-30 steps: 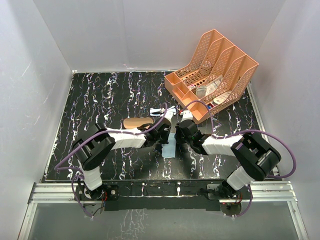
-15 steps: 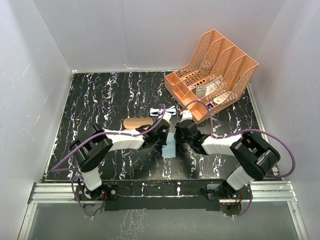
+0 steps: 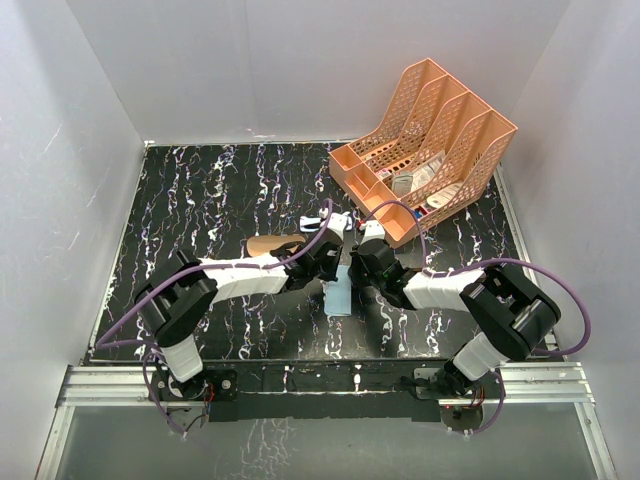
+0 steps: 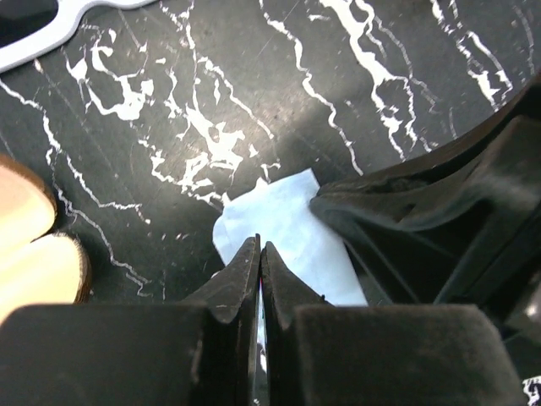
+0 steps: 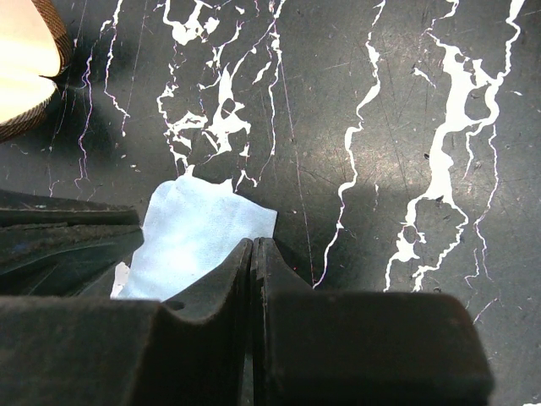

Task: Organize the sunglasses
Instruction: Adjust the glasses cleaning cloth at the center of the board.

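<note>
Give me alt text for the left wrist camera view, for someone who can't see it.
The left pincer, shut, points at the edge of a light blue cloth on a black marbled table, the right pincer close beside it. A tan case sits at left; the white-framed sunglasses cross the top-left corner.

Glossy marbled table [image 4: 380,85], matt pale-blue cloth [image 5: 203,237], smooth white plastic sunglasses [image 4: 34,42]

The sunglasses [image 3: 310,221] are a small pair with a thin white frame and dark lenses. They lie just beyond the right end of the brown plaid case [image 3: 268,245], near it but not touching, and only partly in view from above.
</note>
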{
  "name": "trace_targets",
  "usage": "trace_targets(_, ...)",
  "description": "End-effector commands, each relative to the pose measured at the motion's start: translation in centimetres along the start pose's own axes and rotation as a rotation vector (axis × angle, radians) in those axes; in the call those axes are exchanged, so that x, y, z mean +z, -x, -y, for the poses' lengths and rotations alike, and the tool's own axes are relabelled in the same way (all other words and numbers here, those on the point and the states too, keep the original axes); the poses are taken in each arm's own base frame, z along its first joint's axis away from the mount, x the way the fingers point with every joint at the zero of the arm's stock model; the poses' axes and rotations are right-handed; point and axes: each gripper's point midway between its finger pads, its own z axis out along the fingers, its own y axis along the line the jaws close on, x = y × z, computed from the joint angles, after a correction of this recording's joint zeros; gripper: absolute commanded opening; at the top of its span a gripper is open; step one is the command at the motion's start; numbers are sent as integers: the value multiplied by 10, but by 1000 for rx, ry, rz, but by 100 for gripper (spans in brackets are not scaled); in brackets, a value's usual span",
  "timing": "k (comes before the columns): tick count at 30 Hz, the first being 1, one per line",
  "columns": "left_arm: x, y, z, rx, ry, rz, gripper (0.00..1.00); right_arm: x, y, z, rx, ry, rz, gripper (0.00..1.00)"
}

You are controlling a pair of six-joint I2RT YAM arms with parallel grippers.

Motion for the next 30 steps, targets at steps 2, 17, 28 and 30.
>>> trace_targets(2, 9, 16, 17, -7, -51, 41, 0, 2, -4, 3, -10, -12, -27, 3)
trace_targets(17, 20, -8, 11, -8, -27, -17, 0, 3, -7, 3, -10, -8, -36, 3)
trace_targets(28, 6, 2, 7, -7, -21, 13, 0, -17, 23, -9, 2, 33, 44, 9)
trace_targets(30, 5, 4, 8, -7, -22, 16, 0, -20, 29, -10, 3, 34, 58, 9)
